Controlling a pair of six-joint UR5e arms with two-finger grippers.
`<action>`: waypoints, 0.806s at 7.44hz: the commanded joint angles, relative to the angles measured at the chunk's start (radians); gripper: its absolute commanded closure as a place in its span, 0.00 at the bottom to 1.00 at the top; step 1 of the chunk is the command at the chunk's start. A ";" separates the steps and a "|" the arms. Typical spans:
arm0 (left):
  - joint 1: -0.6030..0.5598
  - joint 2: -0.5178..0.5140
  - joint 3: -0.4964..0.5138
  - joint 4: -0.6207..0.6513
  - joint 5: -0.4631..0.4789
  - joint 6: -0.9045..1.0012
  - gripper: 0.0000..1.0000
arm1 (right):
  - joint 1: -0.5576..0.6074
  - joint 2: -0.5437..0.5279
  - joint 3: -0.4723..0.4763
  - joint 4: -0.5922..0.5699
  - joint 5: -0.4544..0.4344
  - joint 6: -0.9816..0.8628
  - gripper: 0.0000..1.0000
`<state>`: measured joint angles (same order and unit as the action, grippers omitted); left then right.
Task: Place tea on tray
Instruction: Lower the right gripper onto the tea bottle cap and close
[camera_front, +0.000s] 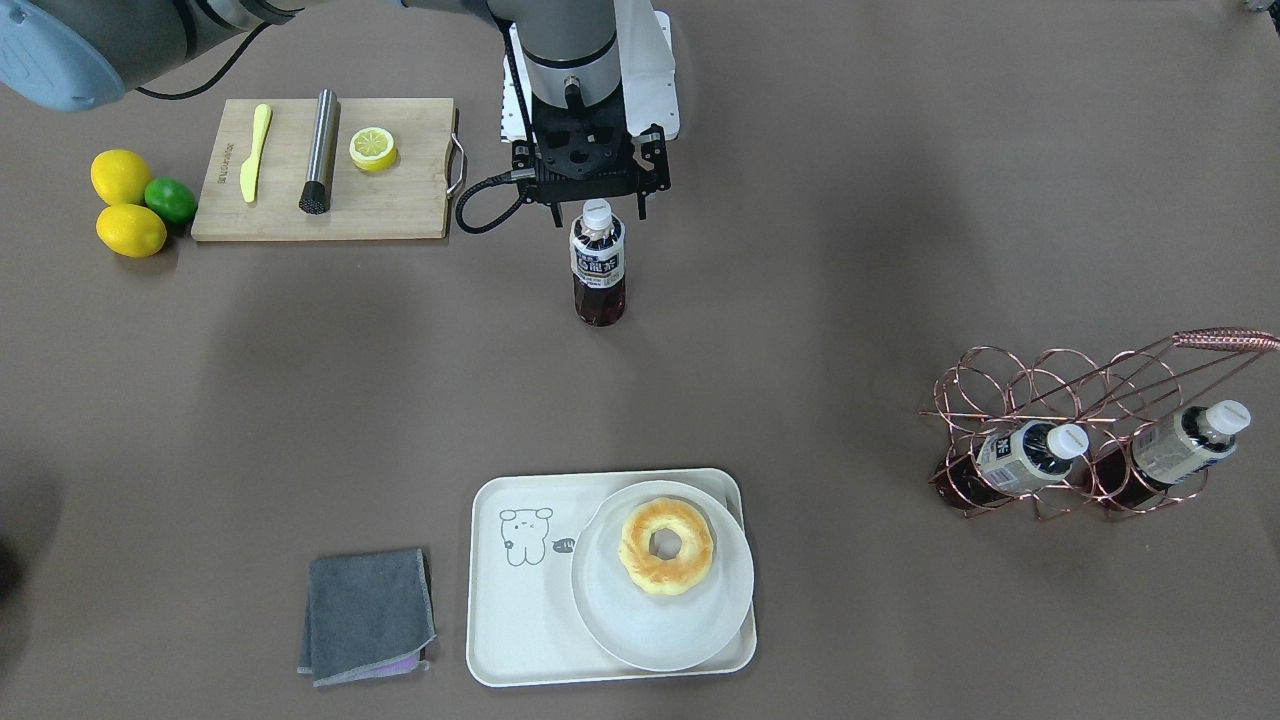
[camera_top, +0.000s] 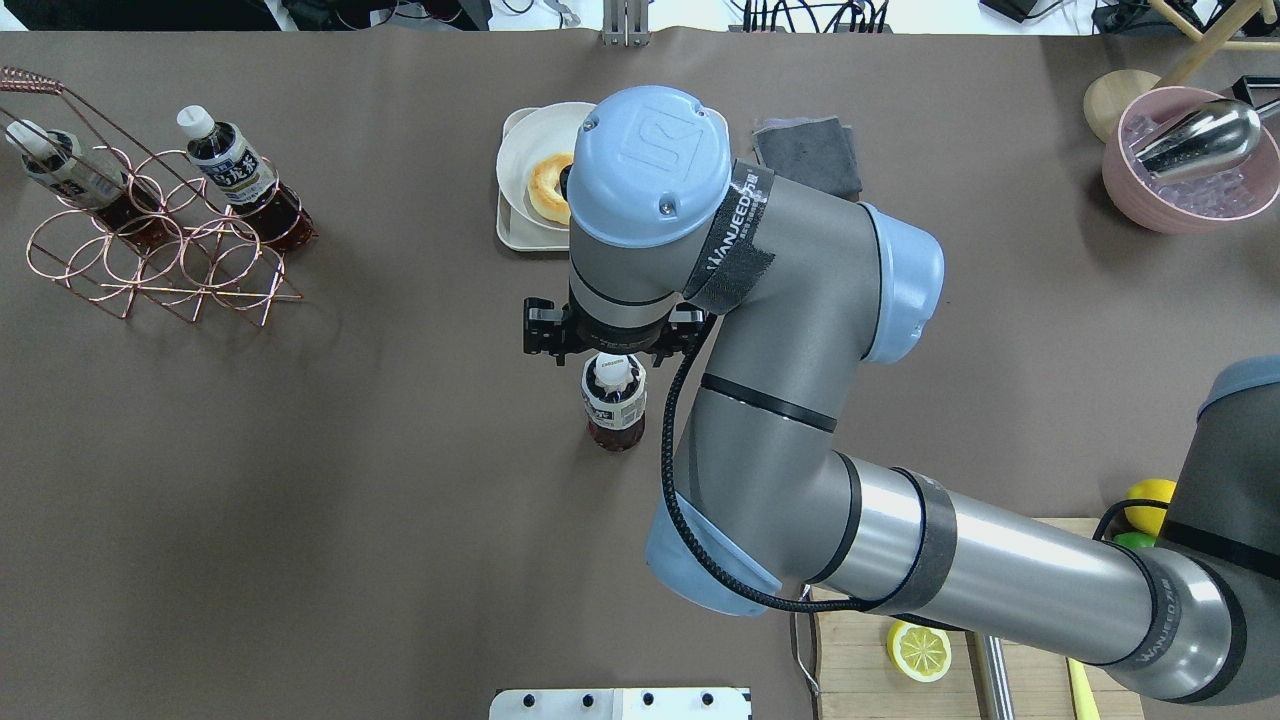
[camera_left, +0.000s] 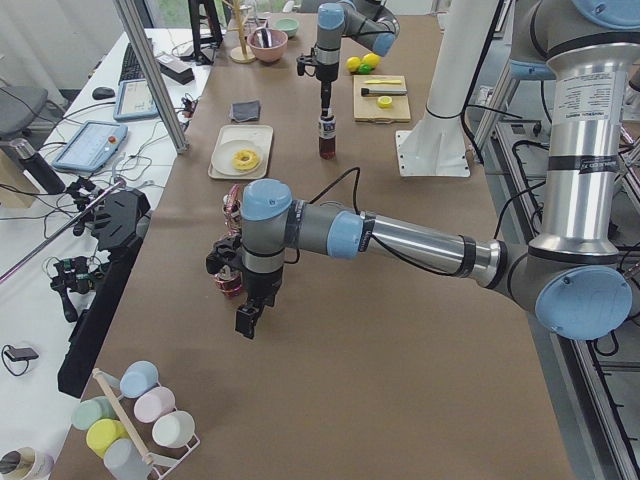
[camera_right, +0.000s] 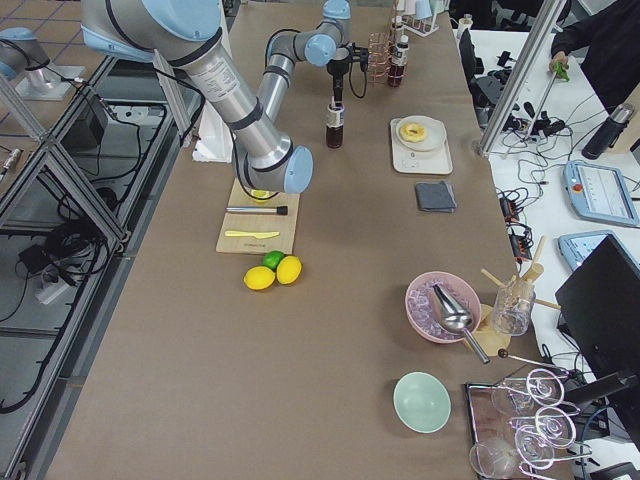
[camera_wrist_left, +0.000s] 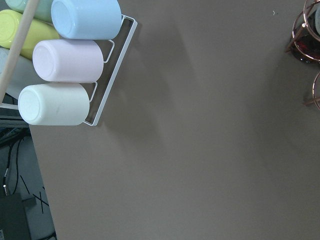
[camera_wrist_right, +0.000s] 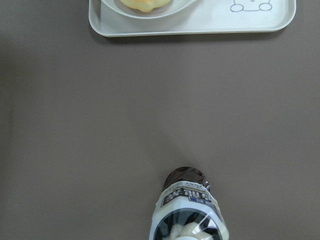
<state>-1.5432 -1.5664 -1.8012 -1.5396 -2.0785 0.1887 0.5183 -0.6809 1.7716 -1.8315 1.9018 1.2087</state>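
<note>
One tea bottle (camera_front: 598, 270) stands upright on the brown table, mid-table; it also shows in the overhead view (camera_top: 614, 405) and at the bottom of the right wrist view (camera_wrist_right: 189, 212). My right gripper (camera_front: 598, 218) hangs straight above it, open, its fingertips (camera_front: 557, 218) flanking the white cap without touching it. The cream tray (camera_front: 520, 610) with the bear drawing lies beyond the bottle, apart from it. Two more tea bottles (camera_front: 1020, 455) (camera_front: 1185, 440) lie in a copper wire rack (camera_front: 1090, 390). My left gripper (camera_left: 247, 320) hangs beside that rack; I cannot tell whether it is open or shut.
A round white plate (camera_front: 640, 650) with a doughnut (camera_front: 666, 546) fills the tray's right part. A grey cloth (camera_front: 368, 615) lies beside the tray. A wooden board (camera_front: 400, 205) with knife, metal rod and lemon half, plus lemons and a lime (camera_front: 173, 202), lies near the robot. Pastel cups (camera_wrist_left: 65, 60) sit at the table's left end.
</note>
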 joint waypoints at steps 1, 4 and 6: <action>0.000 0.000 0.002 -0.001 0.000 0.000 0.02 | -0.001 -0.005 0.003 -0.011 -0.003 0.003 0.28; 0.002 -0.004 0.006 -0.001 0.000 0.000 0.02 | -0.001 0.001 0.011 -0.035 -0.039 0.003 1.00; 0.002 -0.011 0.019 -0.013 0.000 0.000 0.02 | 0.006 0.029 0.009 -0.096 -0.044 0.003 1.00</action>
<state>-1.5418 -1.5712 -1.7928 -1.5450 -2.0786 0.1887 0.5173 -0.6781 1.7817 -1.8725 1.8659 1.2119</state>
